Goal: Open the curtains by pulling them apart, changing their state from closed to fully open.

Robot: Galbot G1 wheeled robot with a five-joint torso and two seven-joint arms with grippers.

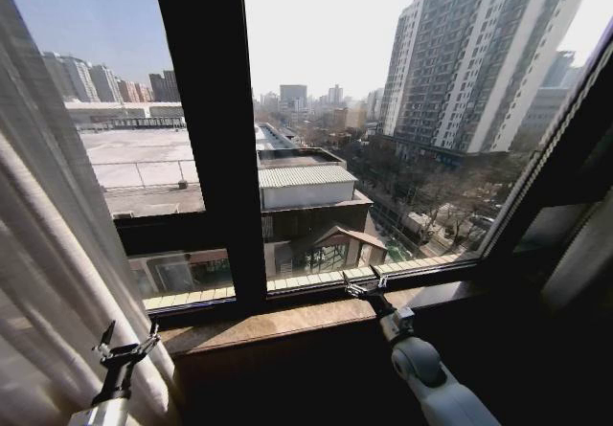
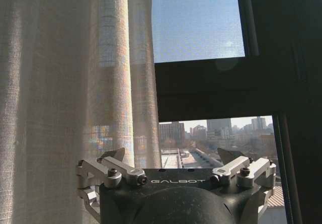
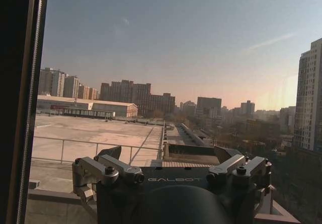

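Sheer white mesh, pleated and see-through: the curtains (image 1: 43, 254) hanging gathered at the left edge of the head view, covering only the far left of the window and leaving the dark window frame (image 1: 215, 139) and the glass beyond it bare. Left gripper (image 1: 127, 342) hovering low beside the fabric's lower folds, fingers spread apart and gripping nothing, the curtain hem just beside it. In the left wrist view, the same gripper (image 2: 171, 156) pointing at the pleats (image 2: 60, 98), one fingertip (image 2: 113, 155) lying in front of the fabric edge, though contact cannot be judged. Right gripper (image 1: 364, 285) reaching out over the stone windowsill (image 1: 287, 323) to the right of the central frame post, fingers parted and holding nothing, well apart from the curtains. From the right wrist view, right gripper (image 3: 168, 154) facing open glass, with a pale flat rooftop (image 3: 90, 138) and distant buildings lying beyond.
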